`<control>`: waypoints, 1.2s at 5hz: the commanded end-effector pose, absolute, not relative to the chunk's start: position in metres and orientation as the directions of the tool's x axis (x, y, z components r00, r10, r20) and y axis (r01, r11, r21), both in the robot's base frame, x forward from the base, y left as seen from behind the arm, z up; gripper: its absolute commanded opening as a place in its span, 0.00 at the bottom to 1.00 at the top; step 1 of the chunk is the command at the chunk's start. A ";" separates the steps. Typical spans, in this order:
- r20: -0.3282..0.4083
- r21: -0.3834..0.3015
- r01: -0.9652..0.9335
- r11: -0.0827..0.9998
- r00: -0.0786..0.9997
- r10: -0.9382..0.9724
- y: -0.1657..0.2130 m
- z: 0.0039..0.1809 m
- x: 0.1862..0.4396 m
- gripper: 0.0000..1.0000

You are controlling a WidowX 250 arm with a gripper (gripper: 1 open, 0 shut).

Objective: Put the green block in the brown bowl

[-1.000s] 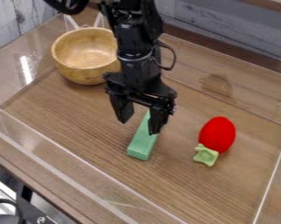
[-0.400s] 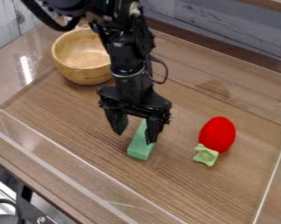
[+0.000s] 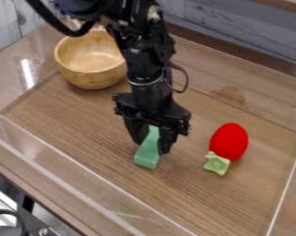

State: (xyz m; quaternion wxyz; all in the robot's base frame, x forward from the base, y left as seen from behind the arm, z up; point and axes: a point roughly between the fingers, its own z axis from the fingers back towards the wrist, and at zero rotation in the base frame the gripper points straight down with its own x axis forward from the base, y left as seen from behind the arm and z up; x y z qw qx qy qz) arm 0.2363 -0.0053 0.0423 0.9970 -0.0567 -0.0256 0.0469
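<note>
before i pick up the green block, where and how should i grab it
Probably by its long sides near the middle, from above, one finger on each side: the green block lies flat and is much longer than it is wide, so pinching across its width looks easiest.

readable text: none | labels or brands: none legible | numbers: none legible | signs: none legible | surfaces and objects in camera view: no lettering made out
</note>
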 end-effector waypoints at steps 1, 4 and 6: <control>0.092 -0.124 -0.080 0.989 0.992 0.091 0.008 0.050 0.253 1.00; 0.102 -0.121 -0.124 0.985 0.985 0.136 -0.002 0.034 0.253 1.00; 0.094 -0.107 -0.081 0.991 0.991 0.091 -0.003 0.049 0.248 0.00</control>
